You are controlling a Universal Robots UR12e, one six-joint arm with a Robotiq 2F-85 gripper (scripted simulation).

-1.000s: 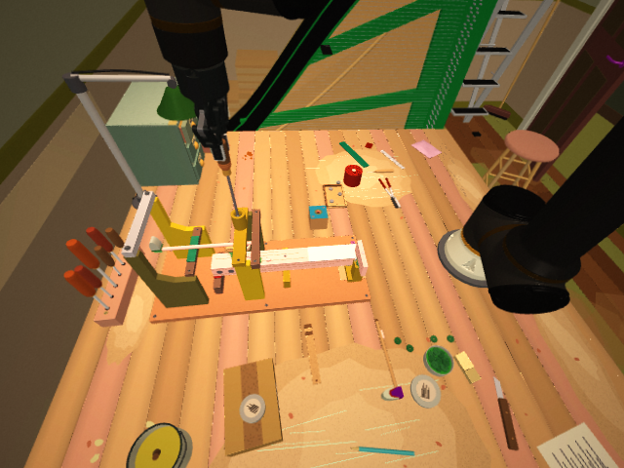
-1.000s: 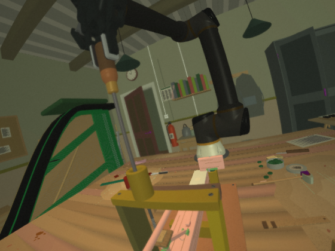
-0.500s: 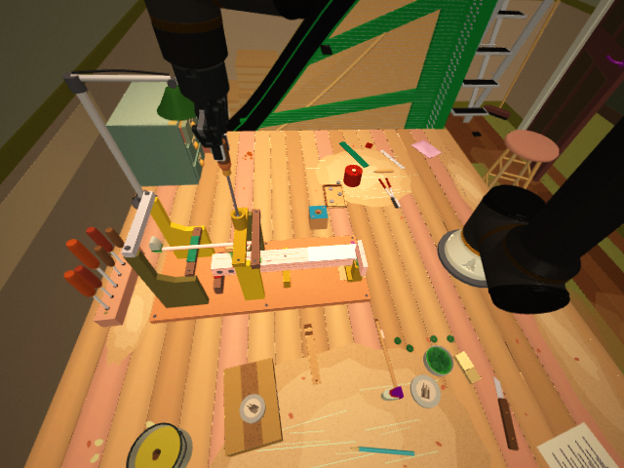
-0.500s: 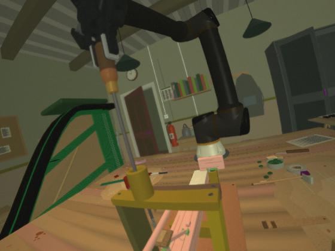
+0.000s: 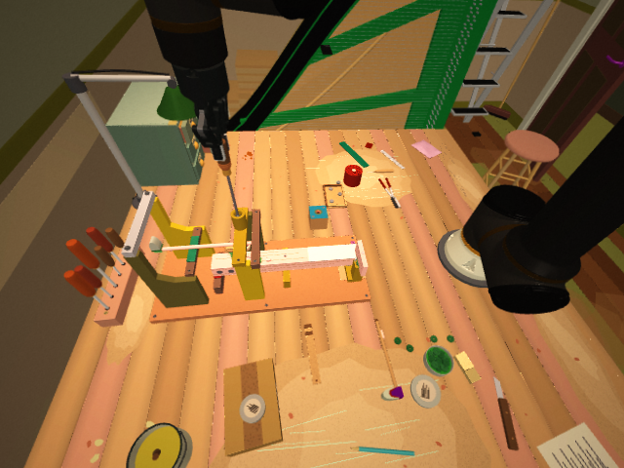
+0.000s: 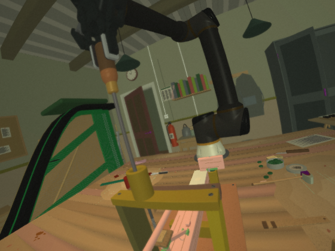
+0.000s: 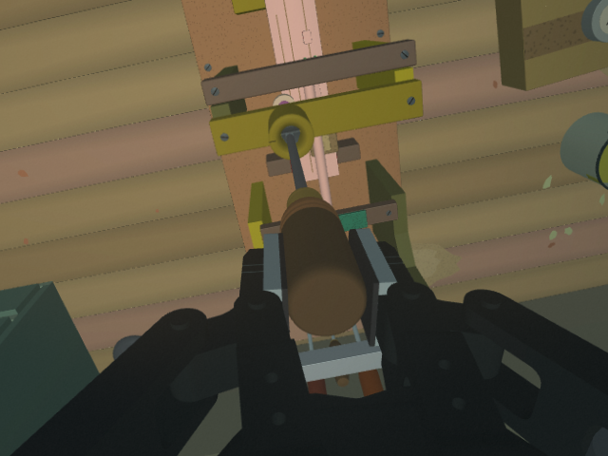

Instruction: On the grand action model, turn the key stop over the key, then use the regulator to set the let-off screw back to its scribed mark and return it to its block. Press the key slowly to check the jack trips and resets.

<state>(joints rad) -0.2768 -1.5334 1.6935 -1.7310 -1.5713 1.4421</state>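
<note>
The let-off screw is hidden inside the yellow guide tube [image 5: 239, 217] [image 6: 139, 183] [image 7: 290, 129] on the action model's yellow rail. The regulator [image 5: 228, 176] [image 6: 115, 98] [image 7: 319, 255], a tool with a brown wooden handle and a thin steel shaft, stands tilted over the model [image 5: 257, 267] with its tip down in that tube, its handle clamped in my closed gripper [image 5: 214, 143] [image 6: 101, 53] [image 7: 321, 267]. The pale key [image 5: 302, 257] runs along the orange baseboard toward the right. The tool block [image 5: 113, 292] with several other red-handled tools sits left of the model.
A green cabinet [image 5: 151, 141] stands behind the gripper, with a lamp arm [image 5: 101, 111] over it. A blue cube [image 5: 318, 216], a red spool [image 5: 353, 176] and small tools lie beyond the model. A wooden board [image 5: 252, 405], dishes and a knife [image 5: 505, 413] lie in front.
</note>
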